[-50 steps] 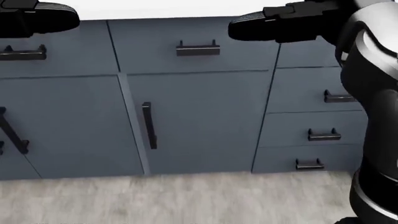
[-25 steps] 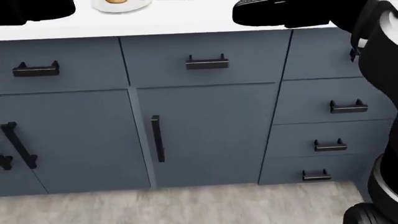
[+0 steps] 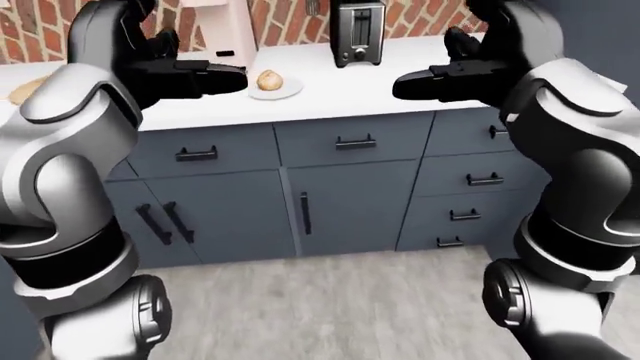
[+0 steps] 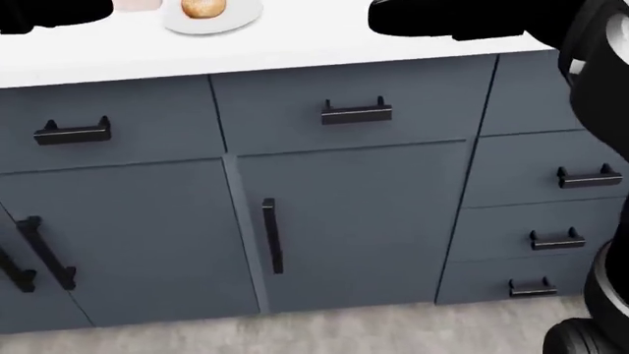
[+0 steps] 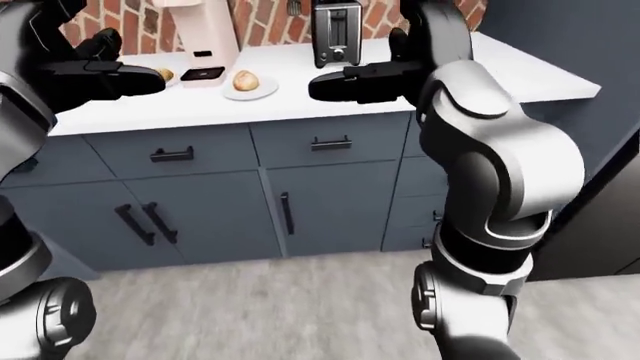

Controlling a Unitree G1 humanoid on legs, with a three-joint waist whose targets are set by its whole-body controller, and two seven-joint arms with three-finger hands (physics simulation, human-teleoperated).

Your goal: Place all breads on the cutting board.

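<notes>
Left-eye view: a red brick wall (image 3: 290, 22) runs behind a white counter (image 3: 340, 82) over grey-blue cabinets (image 3: 340, 195), with pale floor (image 3: 330, 300) below. A toaster (image 3: 357, 32) stands against the wall. Left of the toaster, a roundish bread roll (image 3: 269, 79) sits on a small white plate (image 3: 276, 91); its long axis is hard to call. Further left, a tan shape (image 3: 24, 90) is cut off by the frame and the arm. The left hand (image 3: 195, 77) and right hand (image 3: 440, 79) hover level, fingers extended, holding nothing.

Head view: mostly cabinet fronts; the roll and plate are clipped at the top edge, and both hands are flat black shapes there.

Right-eye view: a pink appliance (image 5: 200, 34) stands left of the toaster, the roll just beside its base.
</notes>
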